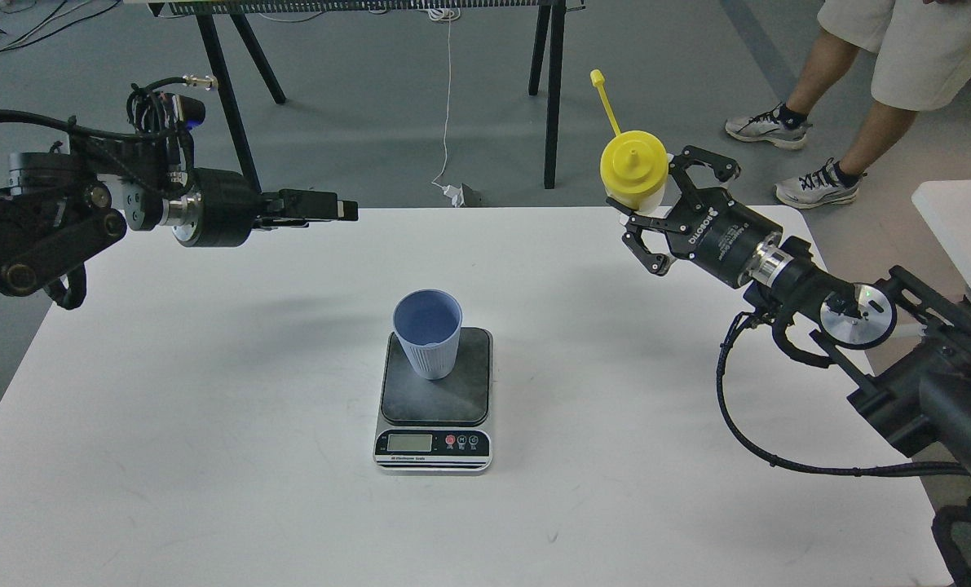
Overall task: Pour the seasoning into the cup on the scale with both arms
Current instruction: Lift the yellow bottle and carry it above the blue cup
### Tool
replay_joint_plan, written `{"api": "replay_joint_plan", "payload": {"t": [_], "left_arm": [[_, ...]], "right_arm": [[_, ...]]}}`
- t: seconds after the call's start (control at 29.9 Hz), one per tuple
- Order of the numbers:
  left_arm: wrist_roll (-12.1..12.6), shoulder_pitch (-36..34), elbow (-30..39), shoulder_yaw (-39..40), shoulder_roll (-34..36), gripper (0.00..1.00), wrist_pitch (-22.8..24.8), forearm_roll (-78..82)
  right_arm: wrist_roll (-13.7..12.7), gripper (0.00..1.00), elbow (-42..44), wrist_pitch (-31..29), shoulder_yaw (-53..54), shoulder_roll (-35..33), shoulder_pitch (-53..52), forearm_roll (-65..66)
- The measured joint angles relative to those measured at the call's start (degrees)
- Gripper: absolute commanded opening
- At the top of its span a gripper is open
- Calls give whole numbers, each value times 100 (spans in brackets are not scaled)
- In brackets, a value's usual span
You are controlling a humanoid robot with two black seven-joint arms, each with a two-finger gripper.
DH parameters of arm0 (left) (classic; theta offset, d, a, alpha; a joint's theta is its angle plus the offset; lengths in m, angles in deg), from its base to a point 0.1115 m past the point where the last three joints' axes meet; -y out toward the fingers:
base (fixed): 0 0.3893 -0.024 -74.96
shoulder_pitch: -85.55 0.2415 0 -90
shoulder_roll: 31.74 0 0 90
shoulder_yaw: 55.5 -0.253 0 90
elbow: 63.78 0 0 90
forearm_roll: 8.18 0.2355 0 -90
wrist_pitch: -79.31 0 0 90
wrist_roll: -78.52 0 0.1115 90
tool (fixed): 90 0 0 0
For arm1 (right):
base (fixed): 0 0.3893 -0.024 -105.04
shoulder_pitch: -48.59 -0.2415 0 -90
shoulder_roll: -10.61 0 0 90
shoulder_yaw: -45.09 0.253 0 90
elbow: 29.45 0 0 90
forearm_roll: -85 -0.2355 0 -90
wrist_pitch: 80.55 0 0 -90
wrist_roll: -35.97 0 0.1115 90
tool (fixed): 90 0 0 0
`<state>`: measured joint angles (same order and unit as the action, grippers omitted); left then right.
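The light-blue ribbed cup (428,333) stands upright on the dark plate of the scale (434,399) at the table's middle. My right gripper (644,208) is shut on the yellow seasoning bottle (634,165) and holds it high above the table's far right part, nozzle up and towards me, with its cap strap sticking up. The bottle is well to the right of the cup. My left gripper (346,210) hovers over the far left of the table, pointing right, its fingers together and empty.
The white table (208,408) bears only the scale and cup. Black table legs (552,98) and a white cable stand on the floor behind. A person's legs (844,106) are at the back right. A white bench (962,236) is at the right edge.
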<state>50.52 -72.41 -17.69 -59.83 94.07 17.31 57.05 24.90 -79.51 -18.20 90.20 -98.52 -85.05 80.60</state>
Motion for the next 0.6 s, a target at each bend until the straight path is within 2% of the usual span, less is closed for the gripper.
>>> {"api": "replay_joint_plan", "payload": {"t": [0.23, 0.6], "left_arm": [[0, 235, -18, -4, 260, 99, 0, -477], [0, 752, -297, 2, 312, 99, 0, -940]], "right_arm": [[190, 5, 23, 393, -473, 76, -874, 1435], [371, 5, -91, 613, -493, 516, -1328, 3936]]}}
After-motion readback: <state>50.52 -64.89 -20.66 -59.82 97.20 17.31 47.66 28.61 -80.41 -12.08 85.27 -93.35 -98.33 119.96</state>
